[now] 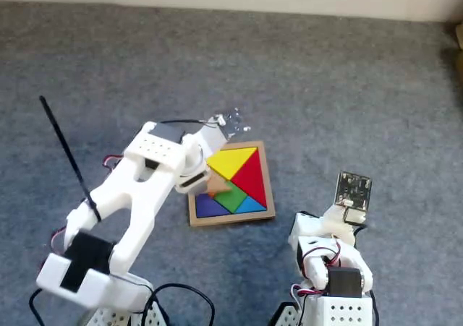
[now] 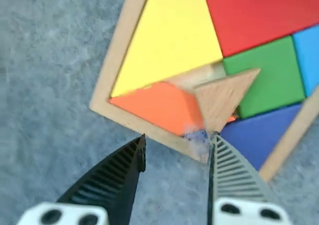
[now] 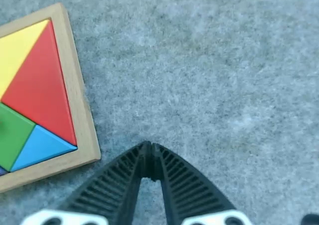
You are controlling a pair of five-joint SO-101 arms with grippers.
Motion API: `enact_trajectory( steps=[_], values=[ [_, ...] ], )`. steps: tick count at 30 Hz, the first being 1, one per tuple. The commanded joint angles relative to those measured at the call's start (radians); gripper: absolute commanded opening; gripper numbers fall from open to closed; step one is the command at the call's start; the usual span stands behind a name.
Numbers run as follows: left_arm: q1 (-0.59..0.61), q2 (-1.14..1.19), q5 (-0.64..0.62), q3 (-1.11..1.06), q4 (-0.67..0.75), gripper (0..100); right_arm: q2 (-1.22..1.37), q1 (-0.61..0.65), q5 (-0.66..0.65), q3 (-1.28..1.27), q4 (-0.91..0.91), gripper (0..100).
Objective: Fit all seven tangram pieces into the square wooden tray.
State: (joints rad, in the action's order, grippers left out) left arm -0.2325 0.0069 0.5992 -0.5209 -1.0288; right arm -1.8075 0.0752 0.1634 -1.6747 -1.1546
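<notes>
The square wooden tray [image 1: 270,189] lies on the grey carpet and holds yellow [image 2: 169,35], red [image 2: 259,10], green [image 2: 269,75], light blue [image 2: 308,55] and dark blue [image 2: 254,132] pieces. An orange piece [image 2: 159,105] sits by the tray's rim [image 2: 117,50]. A plain wood triangle [image 2: 224,98] lies askew, overlapping the orange and green pieces. My left gripper [image 2: 178,139] is open just outside that rim, its fingers either side of the triangle's near corner. My right gripper [image 3: 150,152] is shut over bare carpet, beside the tray's rim [image 3: 75,85].
My left arm [image 1: 145,189] reaches over the tray's left side in the high view. The right arm [image 1: 333,257] is folded at the front right. A black rod [image 1: 65,149] stands at the left. Open carpet surrounds the tray.
</notes>
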Motion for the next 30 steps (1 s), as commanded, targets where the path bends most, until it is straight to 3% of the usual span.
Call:
enact_trajectory(
  steps=[1, 13, 21, 30],
  values=[
    [0.070, 0.070, -0.003, 0.104, 0.017, 21, -0.008, -0.015, 0.011, -0.145, 0.025, 1.5],
    [0.077, 0.090, -0.003, 0.214, 0.015, 21, -0.008, -0.015, 0.011, -0.145, 0.025, 1.5],
    [0.077, 0.047, -0.003, 0.335, -0.149, 21, -0.008, -0.015, 0.011, -0.145, 0.025, 1.5],
    [0.056, 0.061, -0.003, 0.329, -0.147, 19, -0.008, -0.015, 0.011, -0.145, 0.025, 1.5]
  ],
)
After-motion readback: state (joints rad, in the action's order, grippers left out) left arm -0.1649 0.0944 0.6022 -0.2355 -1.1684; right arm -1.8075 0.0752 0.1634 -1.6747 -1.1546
